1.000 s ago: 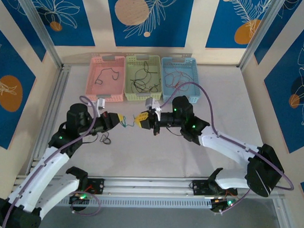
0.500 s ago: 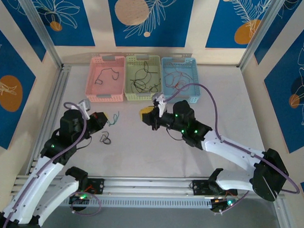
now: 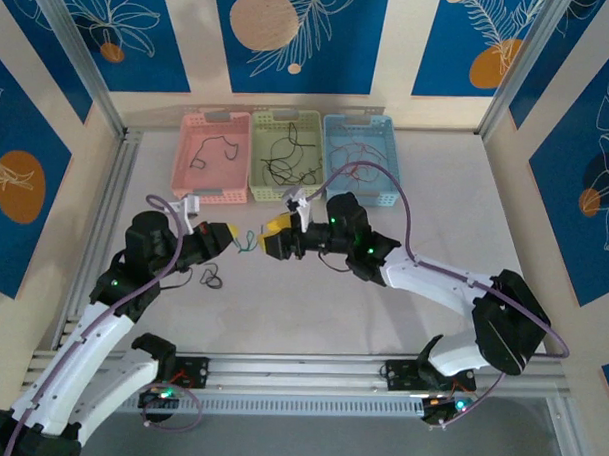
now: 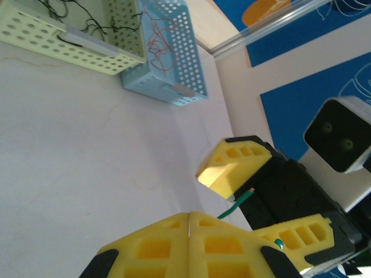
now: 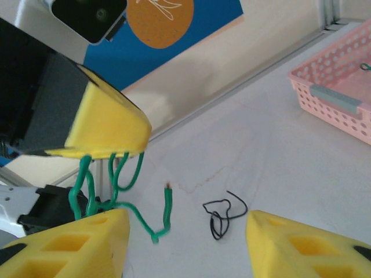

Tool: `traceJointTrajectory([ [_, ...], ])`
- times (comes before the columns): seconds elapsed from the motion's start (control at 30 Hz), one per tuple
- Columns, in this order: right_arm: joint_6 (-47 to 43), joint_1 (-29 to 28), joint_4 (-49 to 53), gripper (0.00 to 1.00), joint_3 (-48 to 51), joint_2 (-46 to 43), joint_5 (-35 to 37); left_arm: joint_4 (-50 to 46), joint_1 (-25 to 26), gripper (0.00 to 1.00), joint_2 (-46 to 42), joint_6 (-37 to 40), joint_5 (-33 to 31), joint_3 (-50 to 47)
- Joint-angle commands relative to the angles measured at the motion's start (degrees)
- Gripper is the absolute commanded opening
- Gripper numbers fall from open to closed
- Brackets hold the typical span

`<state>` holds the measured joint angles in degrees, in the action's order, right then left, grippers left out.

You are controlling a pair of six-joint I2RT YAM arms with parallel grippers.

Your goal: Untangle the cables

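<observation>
Pretty far along, I'd say: sorted cables lay in the pink basket, green basket and blue basket at the far side. My left gripper was clamped on the green cable over the worktop, with my right gripper spread partway just right of it, gripping nothing. A small black cable lay loose near my left arm. Those two looked like what remained.
</observation>
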<state>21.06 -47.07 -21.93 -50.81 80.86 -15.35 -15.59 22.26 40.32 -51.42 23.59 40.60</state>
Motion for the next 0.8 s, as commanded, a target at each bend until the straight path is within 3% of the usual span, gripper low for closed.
traceJointTrajectory([
  [0.0,1.78,0.31,-3.01,0.53,-2.76,1.49,-3.50,3.23,0.24,0.00,0.29,-1.52,4.38,-0.69],
  [0.07,1.88,0.31,-3.46,0.43,-3.09,2.10,-3.42,3.81,0.31,0.00,0.38,-1.82,4.96,-0.93],
  [0.13,1.96,0.31,-3.49,0.23,-3.39,2.76,-3.35,4.04,0.33,0.00,0.38,-1.84,5.23,-0.95],
  [0.23,1.90,0.23,-3.64,0.02,-3.42,2.71,-4.22,3.62,0.32,0.00,0.33,-1.64,4.59,-0.72],
  [0.33,2.15,0.09,-1.41,0.00,-3.45,1.44,-2.31,2.22,0.31,0.00,0.20,-0.69,1.92,-0.36],
  [0.43,5.02,0.22,7.12,0.00,-6.09,1.11,-0.35,1.58,0.24,0.00,0.60,0.80,-1.43,0.41],
  [0.77,18.72,0.73,18.66,0.00,-7.79,0.64,-6.13,3.14,0.28,0.00,3.90,6.59,-9.61,2.71],
])
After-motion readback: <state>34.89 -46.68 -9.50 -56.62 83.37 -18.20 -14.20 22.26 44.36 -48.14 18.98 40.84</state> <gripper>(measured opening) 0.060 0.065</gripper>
